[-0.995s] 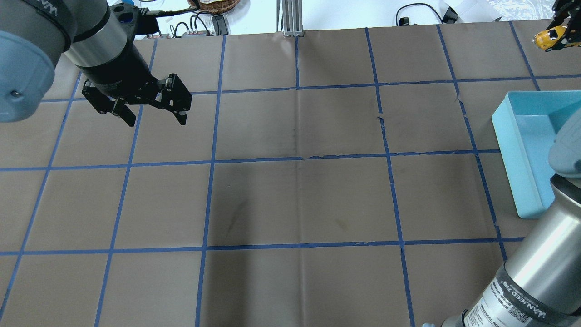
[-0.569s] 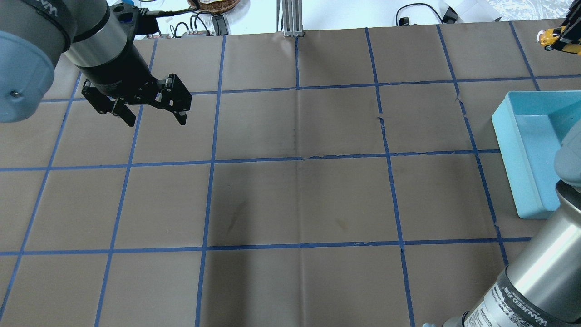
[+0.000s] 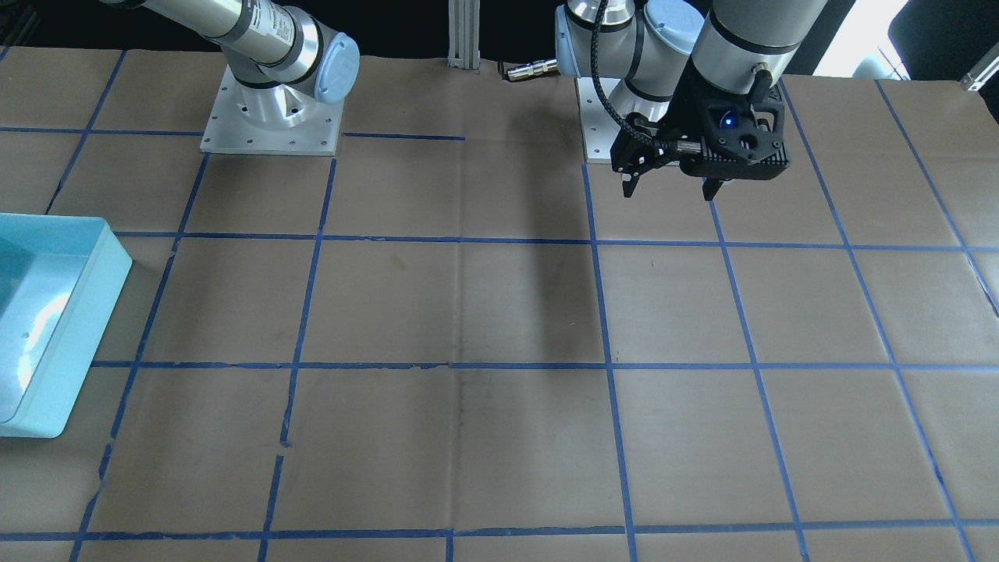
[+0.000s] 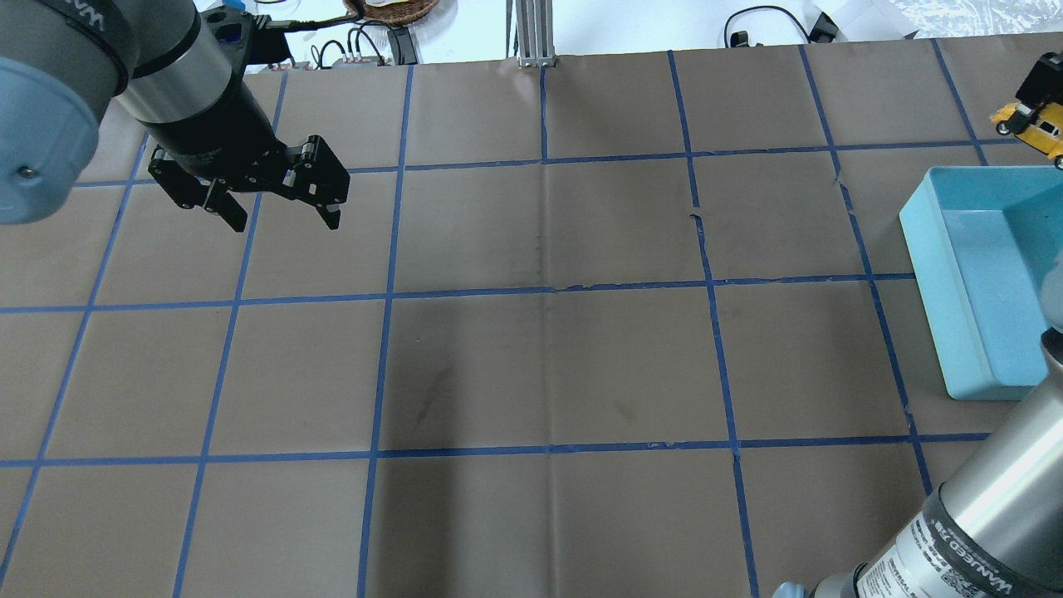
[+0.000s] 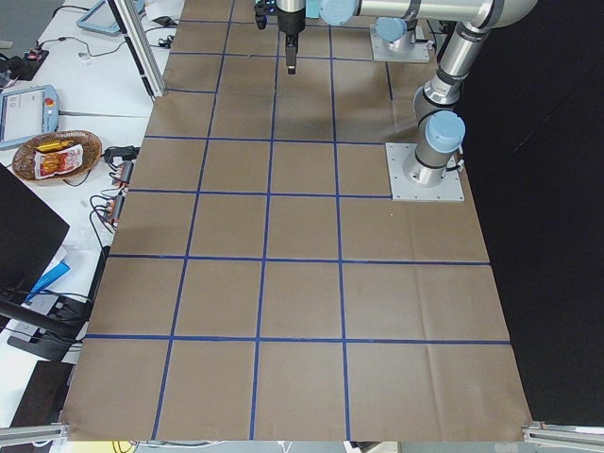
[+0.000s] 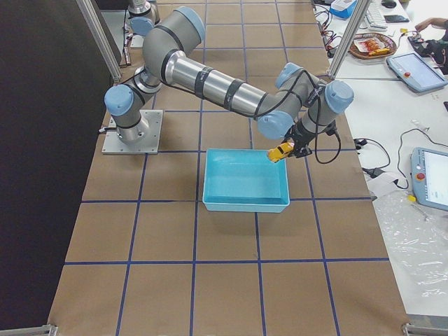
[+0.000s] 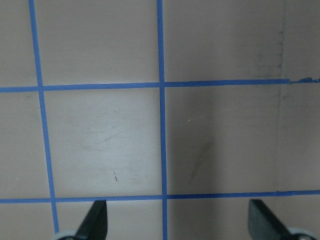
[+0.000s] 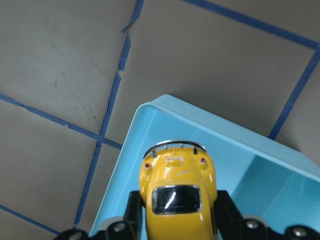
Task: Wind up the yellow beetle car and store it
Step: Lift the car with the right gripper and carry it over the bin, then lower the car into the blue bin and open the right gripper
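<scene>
Peeking in at the overhead view's right edge, the right gripper [image 4: 1048, 81] is mostly cut off, with the yellow beetle car [image 4: 1030, 124] hanging just below it. Its wrist camera shows more: the gripper pinches the car by both sides, the bumper end pointing away from the gripper. The wheels are hidden under the body and the fingers [image 8: 134, 210] are clipped by the frame's bottom. Directly beneath gripper and car lies a corner of the light blue bin [image 8: 125, 165], with the car held above it. The right arm [image 4: 1005, 473] covers part of the bin from overhead. Well away from it, the left gripper [image 4: 285, 218] hovers over the taped tabletop [image 4: 540, 357], jaws spread and empty.
</scene>
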Tool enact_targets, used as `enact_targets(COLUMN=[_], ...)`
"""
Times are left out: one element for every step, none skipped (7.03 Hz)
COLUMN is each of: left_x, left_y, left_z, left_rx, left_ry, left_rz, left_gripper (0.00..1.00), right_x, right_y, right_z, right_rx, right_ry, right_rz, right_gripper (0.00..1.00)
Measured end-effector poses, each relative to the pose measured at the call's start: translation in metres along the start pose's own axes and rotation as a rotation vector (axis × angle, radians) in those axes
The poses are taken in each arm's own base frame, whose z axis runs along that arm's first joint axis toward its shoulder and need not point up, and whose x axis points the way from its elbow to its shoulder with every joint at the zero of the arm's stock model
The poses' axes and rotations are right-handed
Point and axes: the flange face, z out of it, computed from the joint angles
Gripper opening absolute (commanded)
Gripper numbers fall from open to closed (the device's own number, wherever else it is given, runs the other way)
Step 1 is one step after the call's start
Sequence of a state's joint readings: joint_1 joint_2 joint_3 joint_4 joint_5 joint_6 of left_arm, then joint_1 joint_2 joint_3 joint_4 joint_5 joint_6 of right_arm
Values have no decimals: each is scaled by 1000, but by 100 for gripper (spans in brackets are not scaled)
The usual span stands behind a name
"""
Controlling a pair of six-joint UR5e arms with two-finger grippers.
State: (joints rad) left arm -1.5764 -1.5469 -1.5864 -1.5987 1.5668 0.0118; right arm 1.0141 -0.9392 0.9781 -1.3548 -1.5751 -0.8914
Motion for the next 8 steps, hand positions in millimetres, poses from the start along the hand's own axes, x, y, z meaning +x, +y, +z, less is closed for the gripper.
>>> enact_targets(left_x=[-7, -15, -18, -19, -18, -18, -17, -17], left_y=[-1, -2, -2, -2, -2, -2, -2, -2], left_z=[0, 0, -1, -1, -1, -1, 0, 0], left_rx=[-3, -6, -6, -5, -5, -7, -8, -9], left_ry=[-1, -3, -4, -5, -5, -4, -3, -2], left_rz=[-14, -29, -36, -36, -35, -35, -34, -34], left_gripper=[100, 100, 100, 100, 100, 100, 100, 100], right_x=[2, -4, -8, -5, 4, 12, 14, 13], right_y=[18, 32, 42, 52, 66, 79, 86, 89], right_z=[14, 27, 45, 64, 82, 95, 104, 113], right_rx=[-24, -45, -60, -63, -52, -31, -6, 22], right_ry=[-38, -63, -71, -64, -42, -16, 7, 28], right_rz=[77, 145, 185, 209, 235, 253, 264, 270], right_gripper=[5, 5, 5, 5, 5, 5, 5, 5])
